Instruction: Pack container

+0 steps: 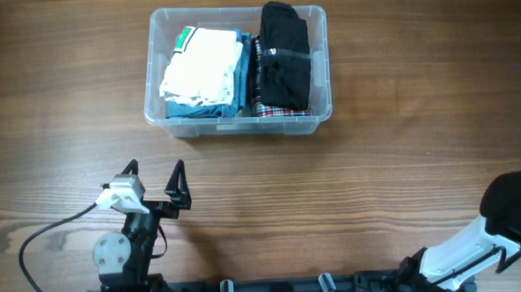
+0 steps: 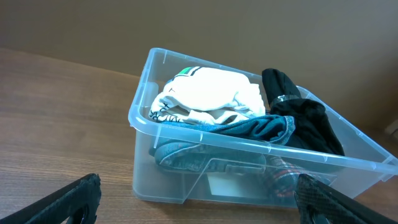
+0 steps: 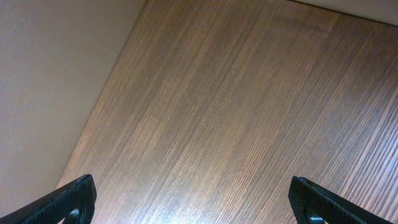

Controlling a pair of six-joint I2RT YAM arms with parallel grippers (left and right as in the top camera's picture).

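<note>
Container packed w/ folded clothes. L gripper spread wide, facing it. R gripper spread, over table.

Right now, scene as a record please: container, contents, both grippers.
container: clear plastic, open top, on the wooden table
contents, left half: white garment on top of blue denim
contents, right half: black garment over red plaid fabric
left gripper: open, empty, facing the container, apart from it
right gripper: open, empty, only bare wood and beige wall in its view
</note>
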